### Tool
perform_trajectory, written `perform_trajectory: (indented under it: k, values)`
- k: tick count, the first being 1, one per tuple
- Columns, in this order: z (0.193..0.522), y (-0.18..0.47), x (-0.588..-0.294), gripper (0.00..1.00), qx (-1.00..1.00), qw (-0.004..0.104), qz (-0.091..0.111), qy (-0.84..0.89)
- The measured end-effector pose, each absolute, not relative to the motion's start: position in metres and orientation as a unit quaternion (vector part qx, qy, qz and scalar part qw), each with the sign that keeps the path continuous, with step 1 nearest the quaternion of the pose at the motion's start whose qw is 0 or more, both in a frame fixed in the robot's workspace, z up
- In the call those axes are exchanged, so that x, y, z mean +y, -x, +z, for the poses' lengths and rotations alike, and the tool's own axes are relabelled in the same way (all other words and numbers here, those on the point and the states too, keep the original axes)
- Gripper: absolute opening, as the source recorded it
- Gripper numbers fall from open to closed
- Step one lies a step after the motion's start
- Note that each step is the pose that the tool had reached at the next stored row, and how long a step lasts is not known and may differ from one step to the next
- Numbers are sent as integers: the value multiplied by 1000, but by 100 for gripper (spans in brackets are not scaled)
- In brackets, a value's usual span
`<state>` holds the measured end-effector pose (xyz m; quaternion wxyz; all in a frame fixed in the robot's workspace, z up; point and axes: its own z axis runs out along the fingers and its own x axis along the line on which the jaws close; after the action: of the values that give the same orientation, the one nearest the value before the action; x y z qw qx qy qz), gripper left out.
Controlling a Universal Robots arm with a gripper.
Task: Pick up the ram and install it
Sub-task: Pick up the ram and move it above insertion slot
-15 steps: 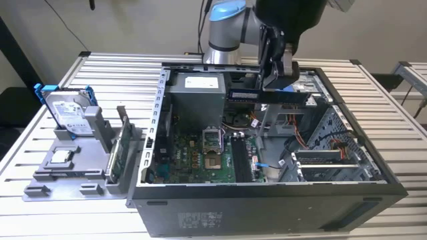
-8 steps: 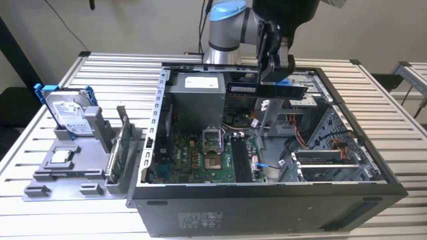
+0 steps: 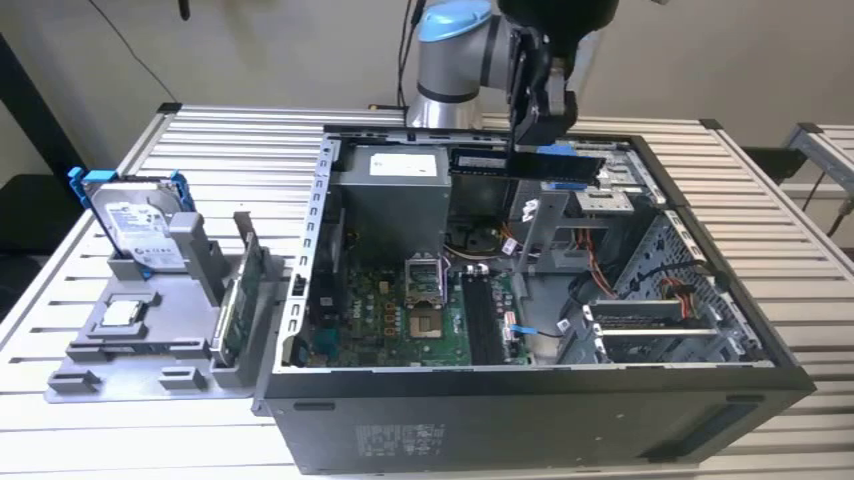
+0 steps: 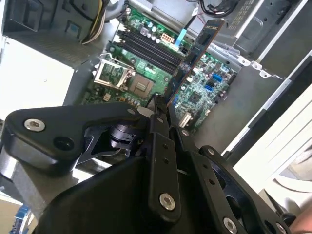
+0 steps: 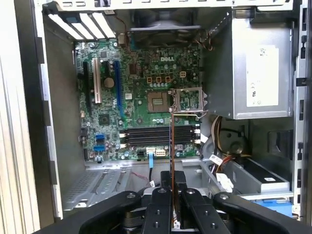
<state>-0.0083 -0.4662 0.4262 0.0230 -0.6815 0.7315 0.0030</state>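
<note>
In the exterior view, the hand (image 3: 543, 140) is closed on the ram (image 3: 481, 161). It holds the ram level in the air over the far side of the open computer case (image 3: 534, 390), which lies on the slatted counter (image 3: 240, 130). The ram is well above the green main board (image 3: 400, 320). At the exterior view's left, a grey stand (image 3: 134, 340) carries a hard drive (image 3: 134, 225) in a blue frame and a green card (image 3: 234, 300) standing on edge.

In the second wrist view, the ram (image 4: 197, 51) juts out from the hand's black fingers (image 4: 158, 131), over the main board (image 4: 141, 83) and near its black memory slots (image 4: 146, 48).

In the first wrist view, the ram (image 5: 171, 146) shows edge-on as a thin line. It rises from the hand (image 5: 171, 183) and crosses the slots (image 5: 146, 136), with a grey power box (image 5: 258, 73) beside the board.
</note>
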Motion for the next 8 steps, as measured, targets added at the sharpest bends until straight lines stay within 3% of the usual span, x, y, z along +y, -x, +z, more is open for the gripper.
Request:
perform_trajectory:
  k: [8]
  values:
    - [425, 8, -446, 14, 730, 23, 3, 684]
